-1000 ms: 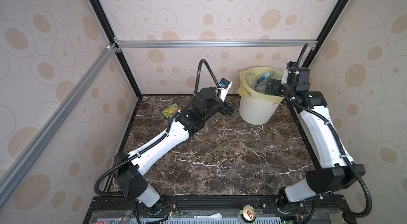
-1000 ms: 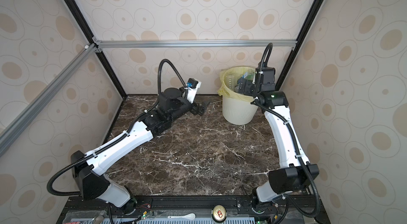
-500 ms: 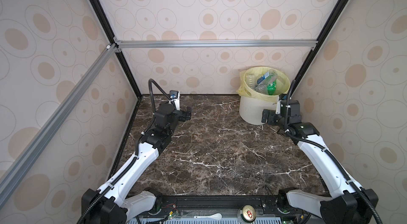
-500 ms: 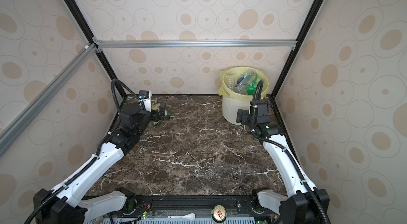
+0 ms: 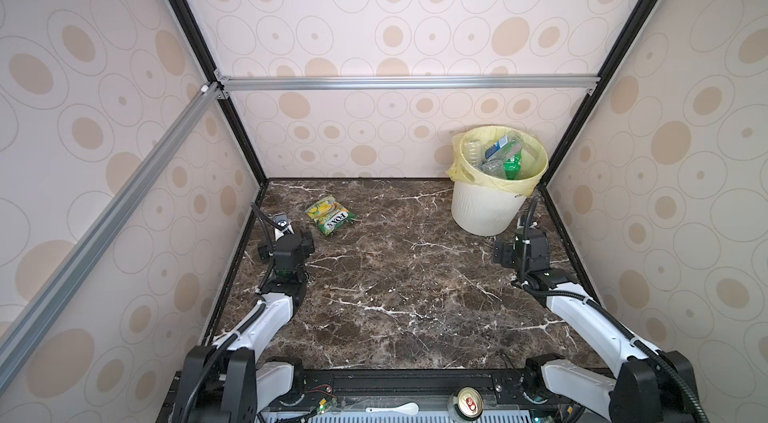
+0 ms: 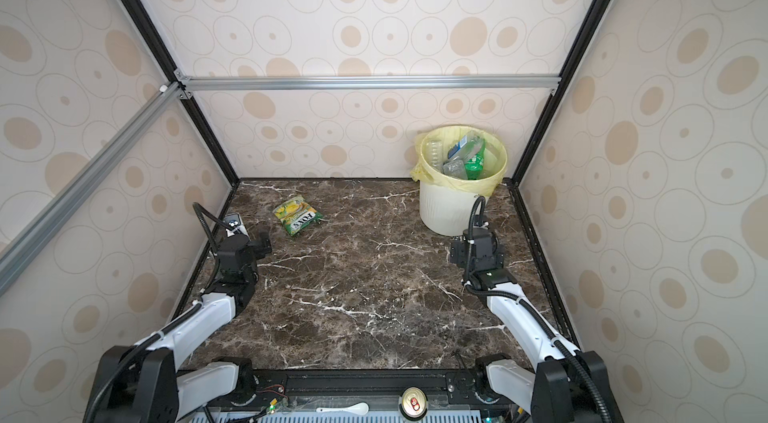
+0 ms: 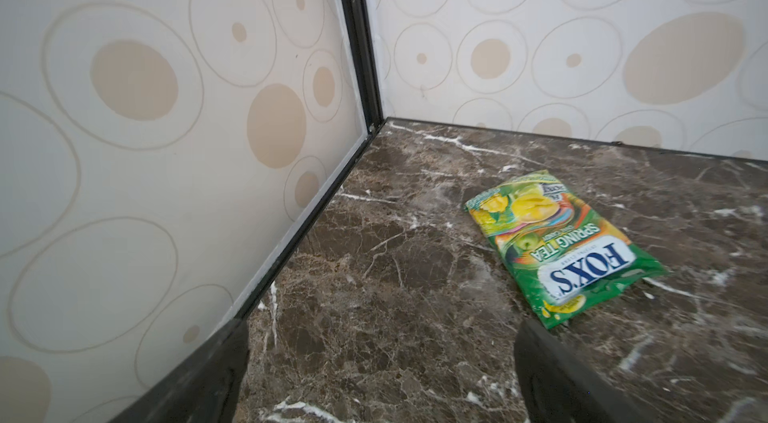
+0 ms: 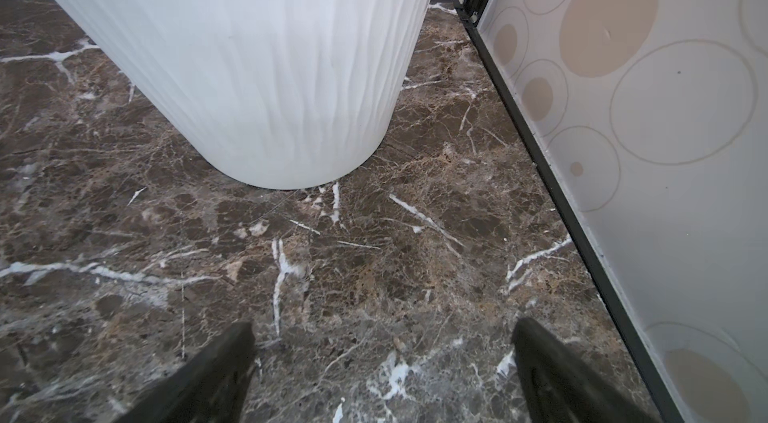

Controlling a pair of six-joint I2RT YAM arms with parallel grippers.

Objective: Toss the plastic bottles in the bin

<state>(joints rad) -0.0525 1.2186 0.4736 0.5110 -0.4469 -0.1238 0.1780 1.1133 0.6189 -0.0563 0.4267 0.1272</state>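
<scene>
The plastic bottles (image 5: 500, 157) lie inside the bin (image 5: 482, 211) at the far right corner of the table (image 5: 395, 275). The left gripper (image 7: 380, 338) and the right gripper (image 8: 382, 331) both stand with jaws apart, empty, low over the table.

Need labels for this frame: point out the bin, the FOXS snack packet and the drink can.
bin (image 5: 482, 209): in a top view, on its white ribbed wall.
snack packet (image 7: 561, 246): left wrist view, middle of its printed face.
drink can (image 5: 467, 402): in a top view, on its lid.
</scene>
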